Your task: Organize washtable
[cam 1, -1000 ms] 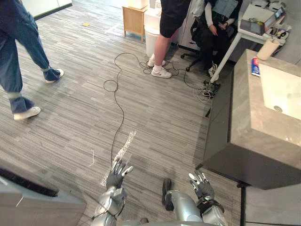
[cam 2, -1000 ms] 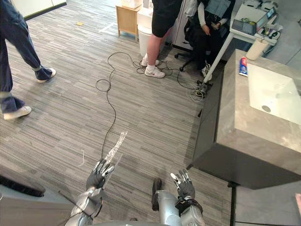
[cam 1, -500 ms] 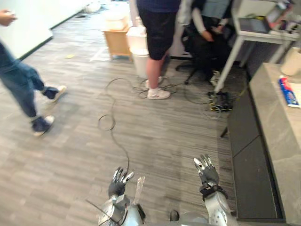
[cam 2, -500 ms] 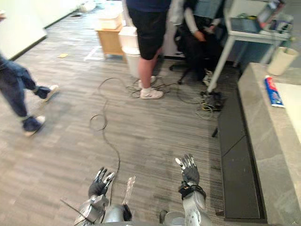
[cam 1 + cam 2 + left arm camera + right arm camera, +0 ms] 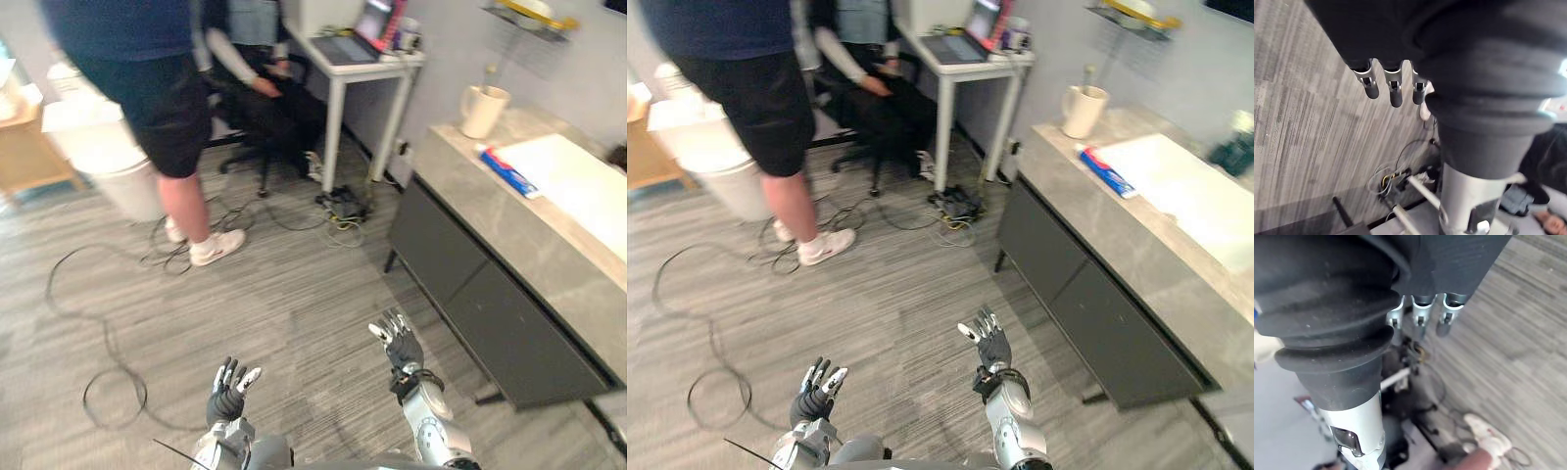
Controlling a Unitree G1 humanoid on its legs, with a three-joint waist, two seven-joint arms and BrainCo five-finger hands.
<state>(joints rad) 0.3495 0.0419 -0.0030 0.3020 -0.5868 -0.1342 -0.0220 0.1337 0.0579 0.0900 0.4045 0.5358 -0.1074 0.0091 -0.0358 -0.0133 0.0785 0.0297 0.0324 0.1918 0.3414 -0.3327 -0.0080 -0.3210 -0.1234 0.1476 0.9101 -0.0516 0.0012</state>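
Observation:
The grey stone washtable (image 5: 509, 230) stands at the right, with a white basin (image 5: 578, 186) set in its top and dark cabinet fronts below. A red, white and blue toothpaste tube (image 5: 506, 168) lies on the counter beside the basin, and a cream mug (image 5: 482, 111) stands at the far end. My left hand (image 5: 226, 394) and right hand (image 5: 399, 345) hang low over the floor, well short of the washtable, both open with straight fingers and holding nothing.
A person in dark shorts and white shoes (image 5: 171, 147) stands ahead on the left. Another person sits on a chair (image 5: 260, 93) by a white desk (image 5: 358, 69) with a laptop. Cables (image 5: 93, 323) loop over the wood-look floor. A white bin (image 5: 113, 166) stands at the left.
The camera has swung to the right, so the washtable now shows more fully and the walking person in jeans has left the picture. Both hands stay open and low.

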